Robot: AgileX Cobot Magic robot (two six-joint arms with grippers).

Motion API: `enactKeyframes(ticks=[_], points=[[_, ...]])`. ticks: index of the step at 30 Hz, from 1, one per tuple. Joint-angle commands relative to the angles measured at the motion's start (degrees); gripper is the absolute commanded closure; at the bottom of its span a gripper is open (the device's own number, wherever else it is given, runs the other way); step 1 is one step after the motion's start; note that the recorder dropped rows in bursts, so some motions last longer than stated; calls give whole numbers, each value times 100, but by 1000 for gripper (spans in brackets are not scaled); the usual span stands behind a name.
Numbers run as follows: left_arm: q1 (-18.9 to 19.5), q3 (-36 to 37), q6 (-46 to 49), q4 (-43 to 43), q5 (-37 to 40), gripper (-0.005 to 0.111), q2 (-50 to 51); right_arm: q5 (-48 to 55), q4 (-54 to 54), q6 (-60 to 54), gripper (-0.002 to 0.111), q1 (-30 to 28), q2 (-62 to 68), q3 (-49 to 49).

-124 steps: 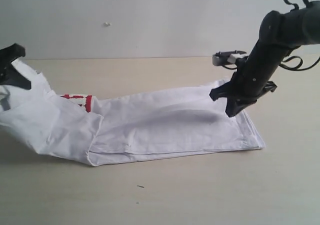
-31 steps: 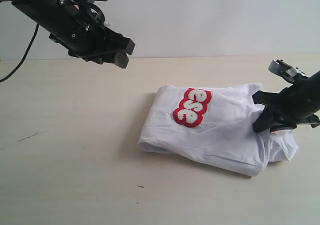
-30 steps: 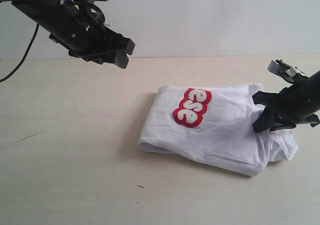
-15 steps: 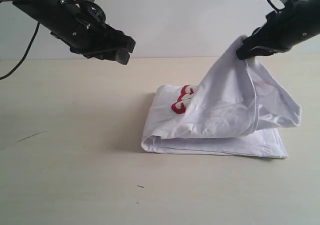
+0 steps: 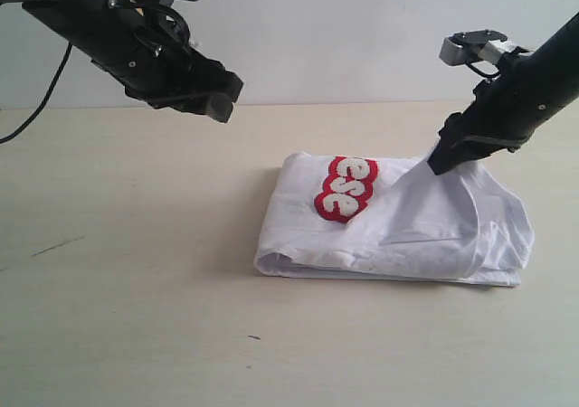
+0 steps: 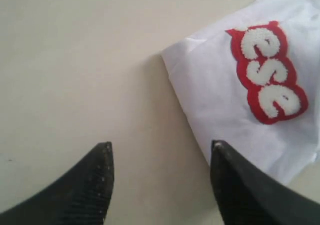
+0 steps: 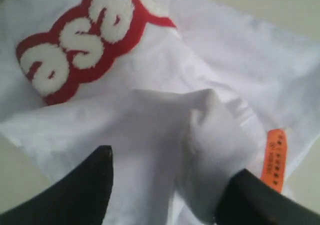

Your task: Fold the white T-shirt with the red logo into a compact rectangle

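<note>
1 fault risk: black right gripper (image 5: 441, 160), letting go of a raised fold of the white cotton T-shirt (image 5: 425, 231) lying centre-right, may drag layers apart; black left gripper (image 5: 228, 97) hangs open, empty.

Robot lab bench: bare beige tabletop (image 5: 136, 298), plain white wall (image 5: 344, 36), black robot arms (image 5: 127, 41).
</note>
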Motion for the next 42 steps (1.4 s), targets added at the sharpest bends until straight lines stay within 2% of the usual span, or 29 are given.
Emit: enactKeyframes(ticks=[1,4,7,10,12,17,21,24,28,31,32,36,38,42], points=[[6,29,100,3,162,50,-54,870,200,50,48,-4,-59,-274],[6,29,100,3,186,50,-54,965,341,523,48,-4,-191,-436],[6,29,100,3,186,50,-54,1576,-123,1532,49,-4,-167,-341],[6,29,100,3,278,50,-54,1825,-547,1918,51,-4,-28,-49],[6,29,100,3,400,50,-54,1461,-677,1998,51,-4,-17,181],[6,29,100,3,547,50,-54,1155,-2023,3122,51,-4,-7,413],[6,29,89,-21,573,50,-54,800,-2338,3589,51,-4,148,387],[6,29,89,-21,573,50,-54,985,-1873,3436,52,-4,73,151],[6,29,89,-21,573,50,-54,1083,-623,2454,52,-4,-194,210],[6,29,89,-21,585,50,-54,1065,-689,2431,52,-4,-164,422],[6,29,89,-21,610,50,-54,1027,-787,2431,52,-4,-118,494],[6,29,89,-21,666,50,-54,506,-2516,3789,52,-17,5,536],[6,29,89,-21,656,50,-54,309,-2890,4179,52,-17,5,536],[6,29,89,-21,616,50,-54,-216,-3154,4268,52,-17,38,536]])
